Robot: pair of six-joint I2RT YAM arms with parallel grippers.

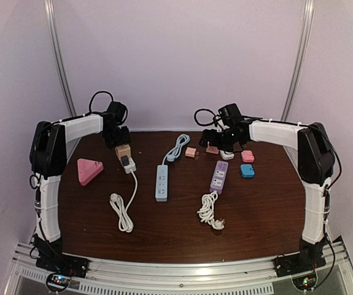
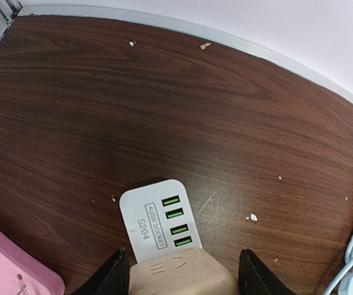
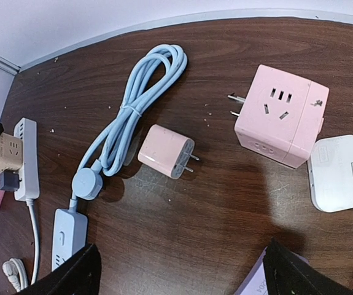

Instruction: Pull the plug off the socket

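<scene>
left wrist view: the two black fingers (image 2: 112, 276) of the left gripper (image 2: 183, 278) stood either side of the beige cube plug (image 2: 179, 265), about half open. the cube filled nearly all the space between them. i could not tell whether the pads were pressing its sides or only lay just beside them. the cube sat upright, seated in the white power strip (image 2: 155, 215), whose end with four green usb ports stuck out ahead of the fingers. the strip lay on the dark wooden table (image 2: 164, 110) at the far left, with a pink triangular block (image 2: 7, 267) near it. from above, a small dark plug (image 1: 126, 161) sat in the same strip, nearer the arm bases, and the strip's white cord (image 1: 123, 212) ran to a loose coil.

the right gripper (image 3: 182, 261) hung wide open and held nothing. it was well apart from the strip, over a pink cube socket (image 3: 280, 117), a small pink charger (image 3: 164, 150) and a white adapter (image 3: 336, 172).

my judgement: the grip needed flat pads on two opposite faces, low on the cube, before any pull. the pull should go straight up along the prongs, with no twist. the strip looked light and unfixed, so it would likely rise with the plug. a short firm lift, or the right arm pinning the strip, would help.
</scene>
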